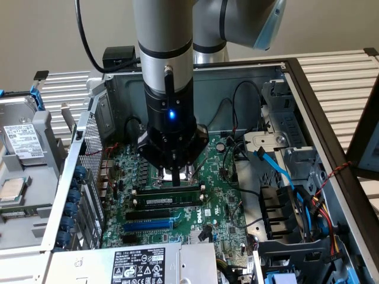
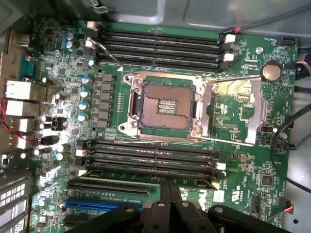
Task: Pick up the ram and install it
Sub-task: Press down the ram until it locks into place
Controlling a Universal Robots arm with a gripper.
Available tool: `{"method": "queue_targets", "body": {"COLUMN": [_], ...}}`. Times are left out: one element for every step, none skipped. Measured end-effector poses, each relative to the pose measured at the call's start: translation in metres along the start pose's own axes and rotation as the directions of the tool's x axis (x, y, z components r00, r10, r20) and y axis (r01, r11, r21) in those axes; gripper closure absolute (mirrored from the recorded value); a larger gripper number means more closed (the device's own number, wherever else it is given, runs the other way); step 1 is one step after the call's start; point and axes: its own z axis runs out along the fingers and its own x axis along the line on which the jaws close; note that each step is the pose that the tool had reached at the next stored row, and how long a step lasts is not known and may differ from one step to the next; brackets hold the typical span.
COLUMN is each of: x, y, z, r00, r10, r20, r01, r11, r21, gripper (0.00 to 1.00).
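The ram (image 1: 170,202), a long green stick with a white label, sits in a black slot below the closed, empty pincer (image 1: 177,176) (wrist view reveals the bare CPU socket (image 2: 165,108)).

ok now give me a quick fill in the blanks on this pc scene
1. The expansion slot beside the black slots is coloured ____.
2. The square processor socket is ____ of any chip.
3. The ram carries a ____ label strip.
4. The claw hangs inside an open computer ____.
Missing words: blue; empty; white; case
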Motion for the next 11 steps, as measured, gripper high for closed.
{"method": "queue_targets", "body": {"x": [0.0000, 0.0000, 0.0000, 0.0000, 0.0000, 0.0000, 0.0000, 0.0000, 0.0000, 0.0000, 0.0000], "y": [0.0000, 0.0000, 0.0000, 0.0000, 0.0000, 0.0000, 0.0000, 0.0000, 0.0000, 0.0000, 0.0000], "z": [0.0001, 0.0002, 0.0003, 0.0004, 0.0005, 0.0006, 0.0006, 0.0008, 0.0007, 0.0008, 0.0007], "r00": [0.9998, 0.9994, 0.9986, 0.9976, 0.9963, 0.9947, 0.9928, 0.9907, 0.9900, 0.9900, 0.9900], "r10": [0.018, 0.035, 0.052, 0.069, 0.086, 0.103, 0.120, 0.136, 0.141, 0.141, 0.141], "r20": [0.0004, 0.0008, 0.0012, 0.0016, 0.0020, 0.0024, 0.0028, 0.0032, 0.0032, 0.0031, 0.0029], "r01": [-0.018, -0.035, -0.052, -0.069, -0.086, -0.103, -0.120, -0.136, -0.141, -0.141, -0.141], "r11": [0.9998, 0.9994, 0.9986, 0.9976, 0.9963, 0.9947, 0.9928, 0.9907, 0.9900, 0.9900, 0.9900], "r21": [0.0003, 0.0004, 0.0007, 0.0008, 0.0009, 0.0011, 0.0013, 0.0013, 0.0014, 0.0015, 0.0015], "gripper": [0.90, 0.90, 0.90, 0.90, 0.90, 0.90, 0.90, 0.90, 0.90, 0.90, 0.90]}}
